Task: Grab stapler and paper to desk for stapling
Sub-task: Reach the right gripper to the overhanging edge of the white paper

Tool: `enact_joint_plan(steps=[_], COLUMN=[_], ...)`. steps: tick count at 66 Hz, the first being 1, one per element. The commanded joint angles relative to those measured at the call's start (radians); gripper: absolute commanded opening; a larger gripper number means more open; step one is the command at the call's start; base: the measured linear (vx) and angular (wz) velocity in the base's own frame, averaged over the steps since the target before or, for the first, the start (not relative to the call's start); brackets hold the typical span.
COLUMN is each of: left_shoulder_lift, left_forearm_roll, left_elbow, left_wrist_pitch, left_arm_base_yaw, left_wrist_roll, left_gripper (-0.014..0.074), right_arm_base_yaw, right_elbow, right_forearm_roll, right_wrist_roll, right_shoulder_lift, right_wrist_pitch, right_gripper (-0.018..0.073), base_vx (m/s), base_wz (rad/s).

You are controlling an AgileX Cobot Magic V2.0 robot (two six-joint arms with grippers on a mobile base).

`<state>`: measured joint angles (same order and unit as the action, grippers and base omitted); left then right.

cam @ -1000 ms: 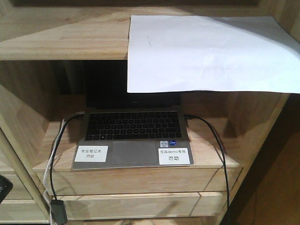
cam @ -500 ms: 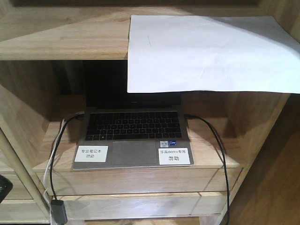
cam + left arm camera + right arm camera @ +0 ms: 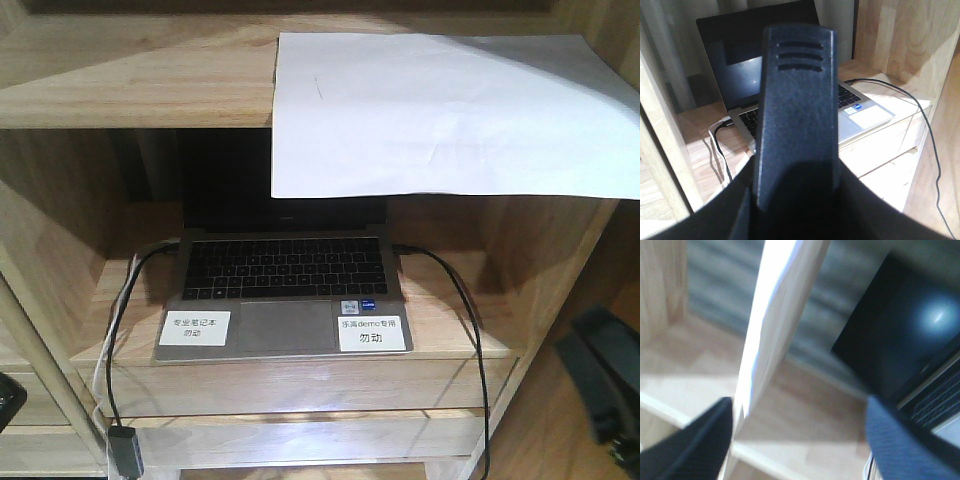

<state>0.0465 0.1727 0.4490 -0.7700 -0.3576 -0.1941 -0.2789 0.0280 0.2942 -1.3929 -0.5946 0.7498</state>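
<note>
Plain white rectangular sheet of paper (image 3: 440, 110), flat on the top board of the light-wood shelf unit (image 3: 130, 90), right of centre. Front strip overhanging the board edge and hanging free above the compartment below. Untouched by either arm. Light-wood desk for stapling: not in view.

Right gripper (image 3: 799, 405): jaws spread wide, nothing between them. Low beside the unit's right post in the front view, well below the sheet. In its own blurred wrist view, a white edge-on strip, probably the overhanging sheet, reaching down toward one finger.

Left gripper (image 3: 796, 215): opening impossible to judge. Black slotted bar (image 3: 796, 100) upright across the centre of its wrist view. Possibly the small black stapler clamped, possibly a finger; no orange patch or metal strip visible to settle it.

Beneath the sheet: open silver-grey laptop (image 3: 285, 275) with two small white printed labels (image 3: 195, 327) on the palm rest. Black cables (image 3: 470, 320) trailing from both sides.

Likely step: approach to the free strip for a pinch. Hazards, as judged:
- Crumpling or tearing from a pinch on thin unsupported paper.
- Sheet sliding off and dropping onto the keyboard if pulled with a weak grip.
- Finger striking the board edge on a high approach.
- Snagging of the right-hand cable on a low, inward approach.
</note>
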Motion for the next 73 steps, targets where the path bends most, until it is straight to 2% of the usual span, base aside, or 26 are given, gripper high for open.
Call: enact_joint_plan(steps=[1, 6, 12, 27, 46, 57, 73], left_shoulder_lift=[0.015, 0.015, 0.015, 0.015, 0.015, 0.015, 0.015], left_forearm_roll=[0.017, 0.017, 0.017, 0.017, 0.017, 0.017, 0.017], left_elbow=[0.029, 0.029, 0.029, 0.029, 0.029, 0.029, 0.029], left_wrist_pitch=[0.118, 0.118, 0.118, 0.118, 0.118, 0.119, 0.119], left_arm_base_yaw=[-0.002, -0.002, -0.002, -0.002, -0.002, -0.002, -0.002], left_wrist_roll=[0.009, 0.009, 0.009, 0.009, 0.009, 0.009, 0.009], left_gripper=[-0.0006, -0.0006, -0.0006, -0.0006, -0.0006, -0.0006, -0.0006], right_arm_base_yaw=[-0.002, -0.002, -0.002, -0.002, -0.002, -0.002, -0.002], right_elbow=[-0.035, -0.071, -0.125, -0.263, -0.358, -0.416, -0.498], right_forearm_roll=[0.027, 0.040, 0.053, 0.120, 0.094, 0.038, -0.009], right_wrist_roll=[0.017, 0.017, 0.017, 0.033, 0.066, 0.083, 0.080], right_shoulder_lift=[-0.152, -0.263, -0.355, -0.475, -0.550, -0.597, -0.680], right_wrist_pitch=[0.251, 0.361, 0.409, 0.422, 0.420, 0.420, 0.467], right_gripper=[0.0554, 0.0554, 0.0554, 0.0554, 0.0553, 0.0553, 0.0509], base_vx=[0.00, 0.00, 0.00, 0.00, 0.00, 0.00, 0.00], base_wz=[0.00, 0.00, 0.00, 0.00, 0.00, 0.00, 0.00])
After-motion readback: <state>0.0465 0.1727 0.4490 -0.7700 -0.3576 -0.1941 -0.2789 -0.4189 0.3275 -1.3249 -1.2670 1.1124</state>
